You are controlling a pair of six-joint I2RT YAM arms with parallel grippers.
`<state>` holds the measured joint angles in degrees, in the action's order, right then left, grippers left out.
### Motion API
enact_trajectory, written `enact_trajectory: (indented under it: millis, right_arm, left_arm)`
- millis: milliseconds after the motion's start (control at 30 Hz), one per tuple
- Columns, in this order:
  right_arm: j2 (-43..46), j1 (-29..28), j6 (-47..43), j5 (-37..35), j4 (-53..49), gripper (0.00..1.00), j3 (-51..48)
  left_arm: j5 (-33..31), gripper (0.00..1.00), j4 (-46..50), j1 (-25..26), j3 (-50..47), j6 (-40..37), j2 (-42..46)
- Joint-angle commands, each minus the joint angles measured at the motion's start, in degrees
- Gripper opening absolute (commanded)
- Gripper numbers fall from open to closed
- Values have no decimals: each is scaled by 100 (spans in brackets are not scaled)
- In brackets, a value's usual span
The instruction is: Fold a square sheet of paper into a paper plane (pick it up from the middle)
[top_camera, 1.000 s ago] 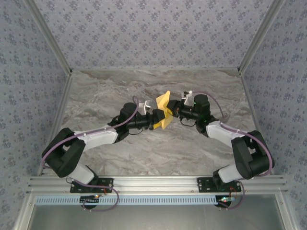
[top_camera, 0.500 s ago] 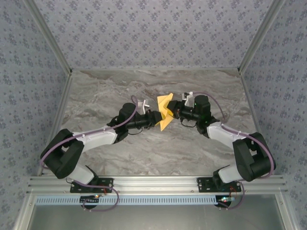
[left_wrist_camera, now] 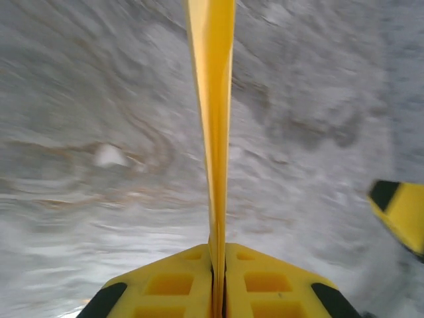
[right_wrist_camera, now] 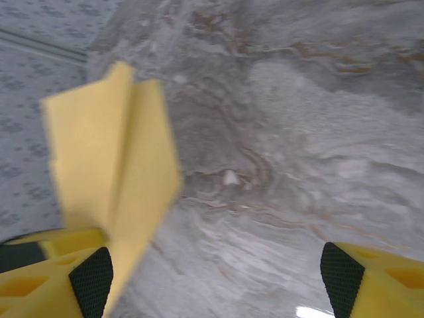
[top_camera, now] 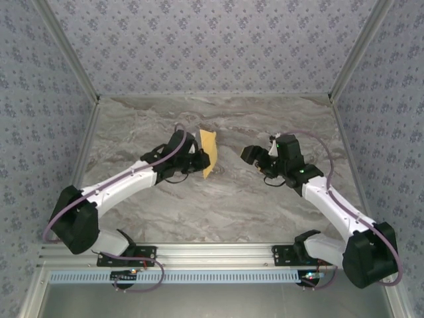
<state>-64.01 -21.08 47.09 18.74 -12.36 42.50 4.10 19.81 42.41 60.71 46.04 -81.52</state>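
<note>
The square sheet of paper point(top_camera: 208, 152) is yellow-orange and folded into a narrow creased shape. It hangs upright above the middle of the table. My left gripper point(top_camera: 201, 161) is shut on its left edge. In the left wrist view the paper point(left_wrist_camera: 213, 119) runs edge-on away from the left gripper point(left_wrist_camera: 217, 271), whose yellow pads press on it from both sides. My right gripper point(top_camera: 254, 159) is open and stands apart from the sheet, to its right. From the right wrist the folded paper point(right_wrist_camera: 112, 152) shows at the left, outside the wide-open right gripper point(right_wrist_camera: 218, 278).
The grey marbled table point(top_camera: 218, 205) is bare around both arms. Aluminium rails point(top_camera: 218, 252) frame its near edge and sides. Patterned walls close off the back and both sides.
My right gripper has opened, let go of the paper and drawn back to the right. The left gripper has shut on the paper and carried it left and away.
</note>
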Motion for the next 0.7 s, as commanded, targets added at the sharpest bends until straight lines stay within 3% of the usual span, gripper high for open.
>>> enact_trajectory:
  millis: [0,167,333,500,667]
  right_arm:
    - [114,-18,-464,-721,-916,87,20]
    - [133,-45,-419,-1158,-1214,88,-44]
    - [210,-55,-370,-1417,-1382,88,-176]
    - [346,-46,-256,-1565,-1499,89,-359]
    - [540,-28,-170,-1645,-1565,89,-565]
  left_arm:
    - [-2274,13,2777,288,755,-886,-239]
    - [-3924,14,3966,776,1561,-650,-1146]
    - [-4644,15,4506,1113,2188,-449,-2252]
    - [-4483,20,4280,1321,2540,-514,-3012]
    - [-3508,37,3514,1353,2600,-674,-3234]
